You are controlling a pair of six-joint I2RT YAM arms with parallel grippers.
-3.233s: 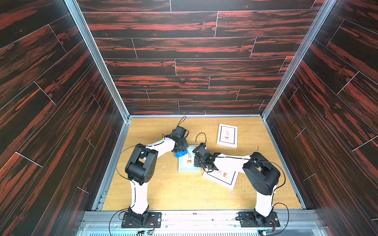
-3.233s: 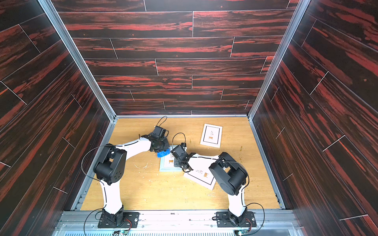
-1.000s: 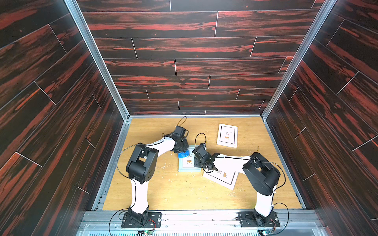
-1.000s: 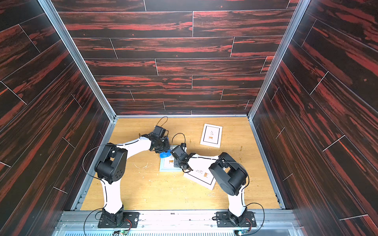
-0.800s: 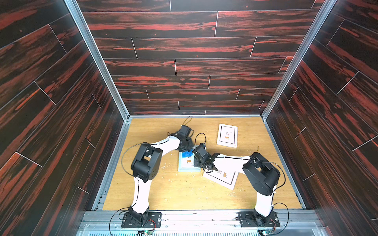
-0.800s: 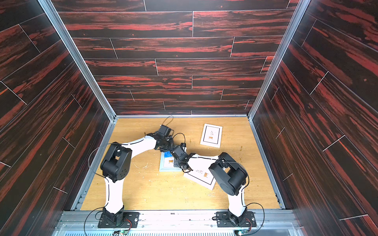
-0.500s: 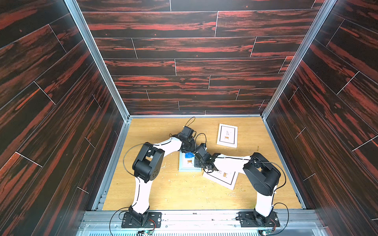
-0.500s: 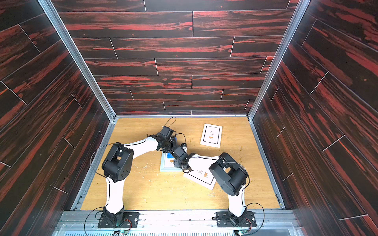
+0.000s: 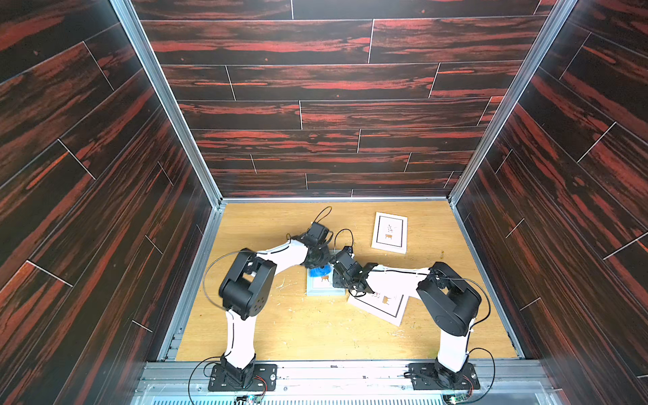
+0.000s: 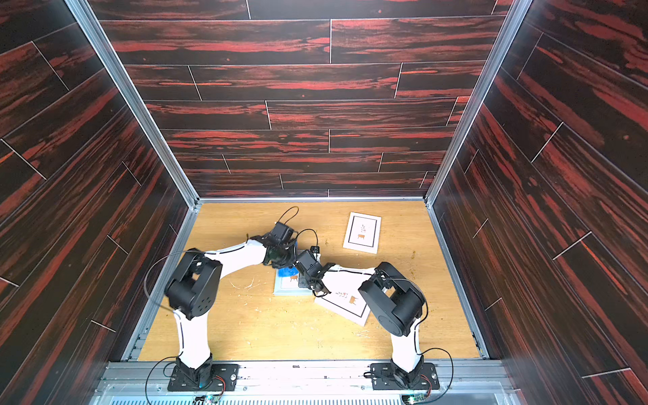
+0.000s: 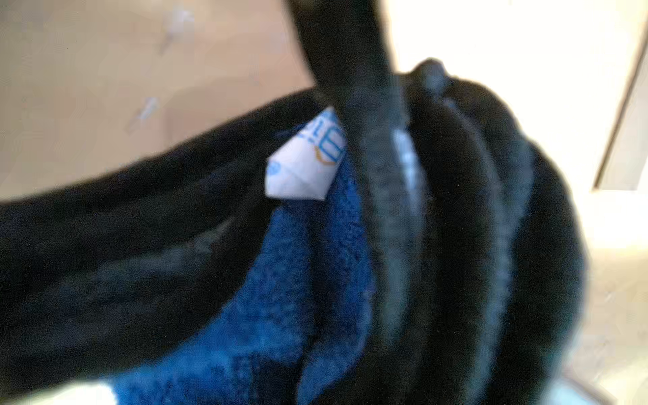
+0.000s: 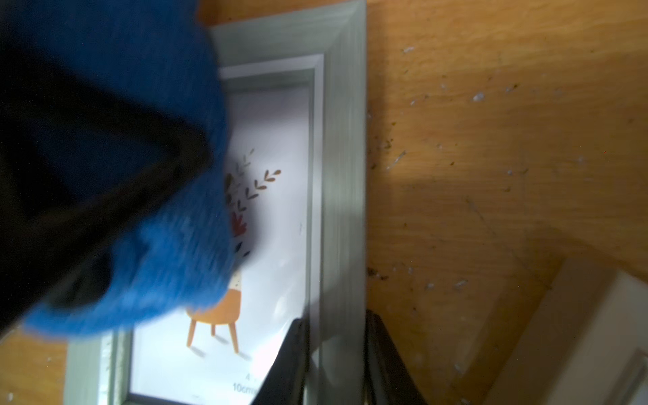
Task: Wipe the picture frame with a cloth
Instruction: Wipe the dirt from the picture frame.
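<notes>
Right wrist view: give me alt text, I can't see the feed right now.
A bunched blue cloth covers one end of a grey-green picture frame and part of its orange-chair print. The right tool clamps the frame's side rail, one black finger on each side. The frame lies on a wooden table.

Bare table [image 9: 315,333] near bases; angled frame [image 9: 384,309] under right arm [image 9: 396,280]

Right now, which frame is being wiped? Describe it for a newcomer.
On the wooden tabletop, look at the middle. The frame lies flat there, blue cloth on its far end, right gripper clamping one side. Its border is pale grey-green; the far frame and the tilted frame are white with a dark line.
</notes>
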